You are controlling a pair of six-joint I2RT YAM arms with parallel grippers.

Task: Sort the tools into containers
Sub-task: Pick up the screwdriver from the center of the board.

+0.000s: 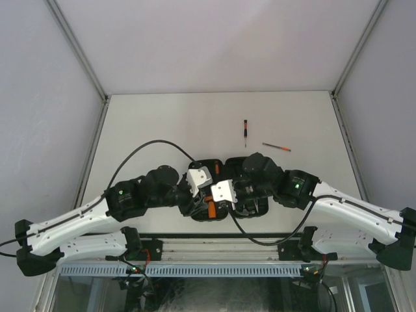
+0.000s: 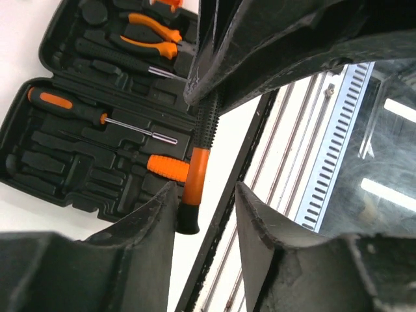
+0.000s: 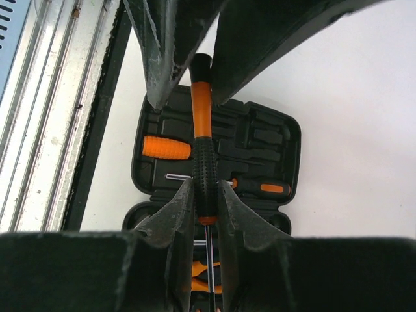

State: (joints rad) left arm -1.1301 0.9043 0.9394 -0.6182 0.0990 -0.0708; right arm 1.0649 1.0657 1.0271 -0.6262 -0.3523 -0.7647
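- Two pincers meet on one tool in the left wrist view. The left pincer (image 2: 205, 195) stands spread, its fingers either side of the black butt of the long tool (image 2: 197, 166) with a clear gap on one side, so it grips nothing. The right pincer (image 2: 209, 91) reaches in from above, over the ribbed black grip.
- In the same view, further off, the open case (image 2: 39, 162) lies on the worktop (image 2: 16, 32). The pliers (image 2: 153, 36) and a stowed screwdriver (image 2: 65, 104) are bedded in its moulded slots, and several slots look free.
- In the right wrist view, the right pincer is pressed onto the ribbed grip from both sides, pinching the long tool. A thin metal shaft runs on past the fingers, so it is probably a screwdriver. It hangs above the case, not in it.
- In the top view, both arms bend together over the case at the near edge. A far screwdriver (image 1: 246, 129) and a slanted screwdriver (image 1: 276, 147) lie loose, well apart from the case.
- The step looks like a pass between the arms in mid-air, with the right arm bearing the tool. The next move calls for the left pincer to draw clear of the butt. The right must then line the tool up with a free slot and lower it in. The two loose screwdrivers are yet to be stowed.
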